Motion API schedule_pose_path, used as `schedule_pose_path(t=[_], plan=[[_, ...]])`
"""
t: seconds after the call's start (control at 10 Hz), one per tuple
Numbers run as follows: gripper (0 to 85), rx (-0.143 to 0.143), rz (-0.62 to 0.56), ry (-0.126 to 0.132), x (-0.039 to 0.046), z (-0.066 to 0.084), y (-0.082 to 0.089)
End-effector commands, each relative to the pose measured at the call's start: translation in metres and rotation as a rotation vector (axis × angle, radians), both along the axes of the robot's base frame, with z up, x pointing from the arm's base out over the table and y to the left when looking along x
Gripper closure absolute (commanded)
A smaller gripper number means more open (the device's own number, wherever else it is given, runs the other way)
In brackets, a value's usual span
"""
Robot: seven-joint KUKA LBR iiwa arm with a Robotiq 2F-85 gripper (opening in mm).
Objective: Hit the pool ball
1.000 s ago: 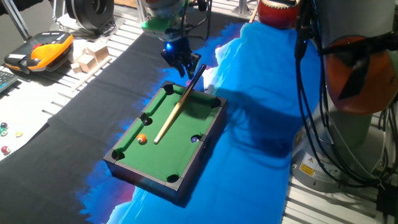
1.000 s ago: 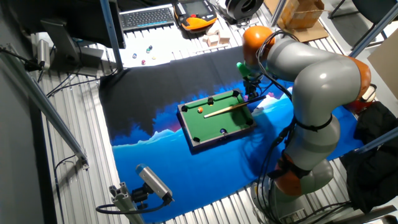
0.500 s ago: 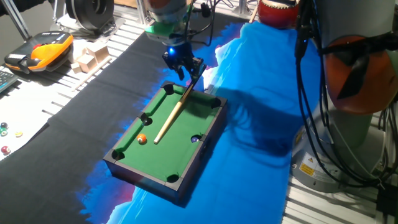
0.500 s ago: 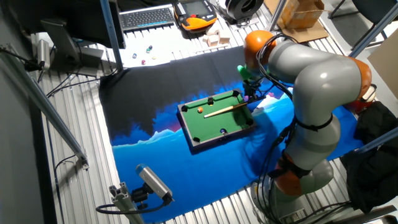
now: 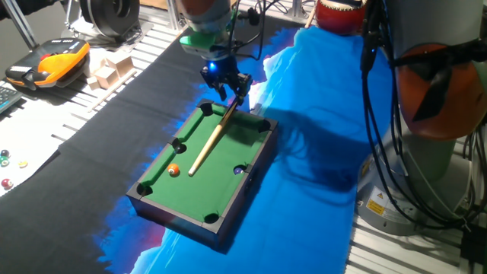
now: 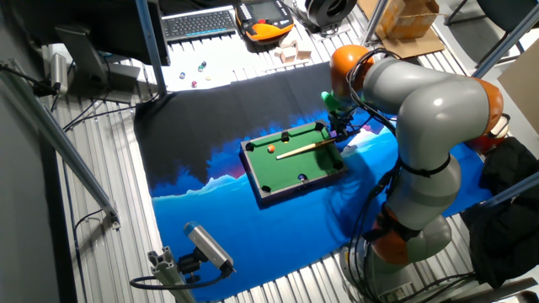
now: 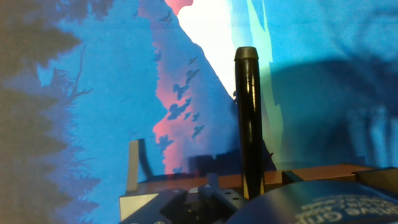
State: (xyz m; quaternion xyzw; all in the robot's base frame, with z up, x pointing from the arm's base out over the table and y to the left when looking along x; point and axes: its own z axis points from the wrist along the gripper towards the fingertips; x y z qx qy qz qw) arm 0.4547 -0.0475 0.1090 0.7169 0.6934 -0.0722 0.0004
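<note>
The pool ball (image 5: 173,170), small, glossy and orange, lies on the green felt of the mini pool table (image 5: 228,190) near its front left pocket; it also shows in the other fixed view (image 6: 271,150). A long tan cue stick (image 5: 209,141) lies slantwise across the table, its dark butt end raised over the far rim. My gripper (image 5: 231,90) hangs at that butt end with its fingers spread to either side of it, far from the ball. In the hand view the dark butt (image 7: 247,124) stands in the middle of the picture; the ball is out of view there.
The table stands on a blue and black printed cloth (image 5: 319,152). An orange and black pendant (image 5: 49,61), wooden blocks (image 5: 106,72) and small beads (image 5: 6,156) lie at the left. The robot's base and cables (image 5: 434,114) stand at the right. A keyboard (image 6: 198,21) lies at the left edge.
My gripper has moved a little right and down, closer over the cue's butt end. The cue and the ball have not moved.
</note>
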Motion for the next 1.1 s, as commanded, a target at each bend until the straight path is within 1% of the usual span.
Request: schedule_pose_path(t=[0.0,0.2,0.4,0.5,1.0], plan=[[34.0,-0.003,0.002,0.004,-0.0007,-0.001,0.0],[34.0,-0.001,0.002,0.002,-0.0024,-0.003,-0.001],[34.0,-0.008,0.003,0.01,-0.0038,-0.008,0.0],[34.0,-0.017,0.003,0.019,-0.0049,-0.011,0.0],[34.0,-0.01,0.018,0.013,-0.0062,-0.013,-0.001]])
